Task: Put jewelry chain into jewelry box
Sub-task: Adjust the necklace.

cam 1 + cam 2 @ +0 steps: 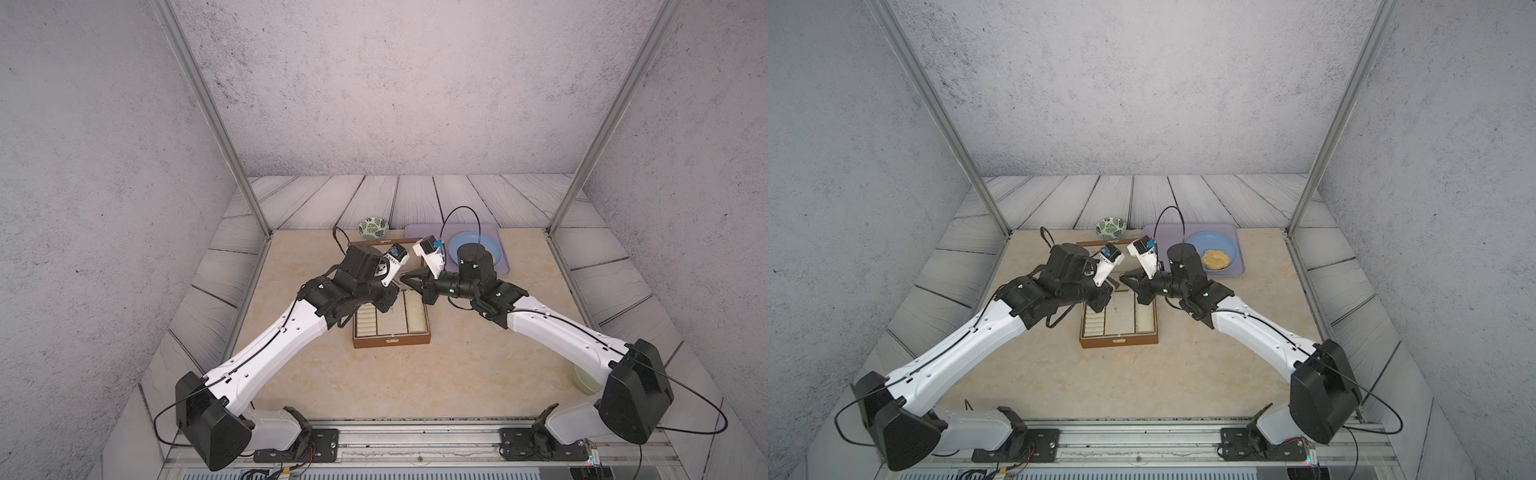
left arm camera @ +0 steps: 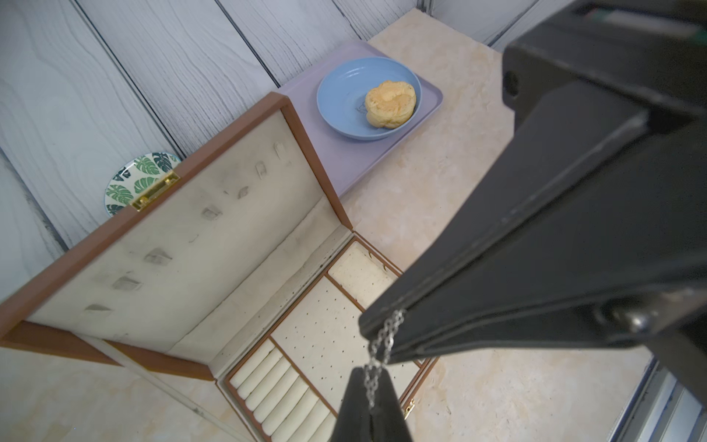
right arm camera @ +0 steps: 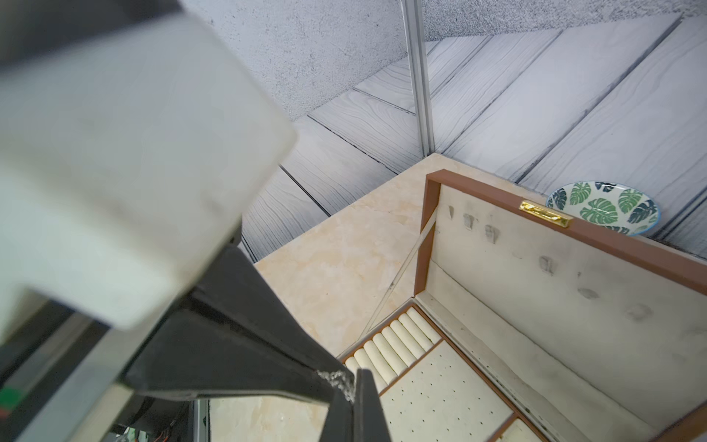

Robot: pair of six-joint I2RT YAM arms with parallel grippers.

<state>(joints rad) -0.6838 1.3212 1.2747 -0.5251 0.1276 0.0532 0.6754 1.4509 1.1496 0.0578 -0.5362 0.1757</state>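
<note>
The jewelry box (image 1: pixel 390 338) (image 1: pixel 1119 340) lies open mid-table, brown wood with cream lining, its lid (image 2: pixel 172 248) (image 3: pixel 535 287) standing upright at the back. The two grippers meet tip to tip high above its rear part. The jewelry chain (image 2: pixel 382 344) (image 3: pixel 338 380), thin and silvery, spans the short gap between them. My left gripper (image 2: pixel 369 373) (image 1: pixel 392 283) is shut on one end, and my right gripper (image 3: pixel 357 377) (image 2: pixel 367 329) (image 1: pixel 402 276) is shut on the other. Below the chain lies the dotted middle compartment (image 2: pixel 321 336). In both top views the chain is too small to make out.
A lilac tray (image 1: pixel 1237 249) at the back right holds a blue plate (image 2: pixel 344 95) with a pastry (image 2: pixel 390 103). Behind the lid sits a leaf-patterned bowl (image 1: pixel 373 227) (image 3: pixel 604 206). A pale green bowl (image 1: pixel 584 378) sits under my right arm at the near right.
</note>
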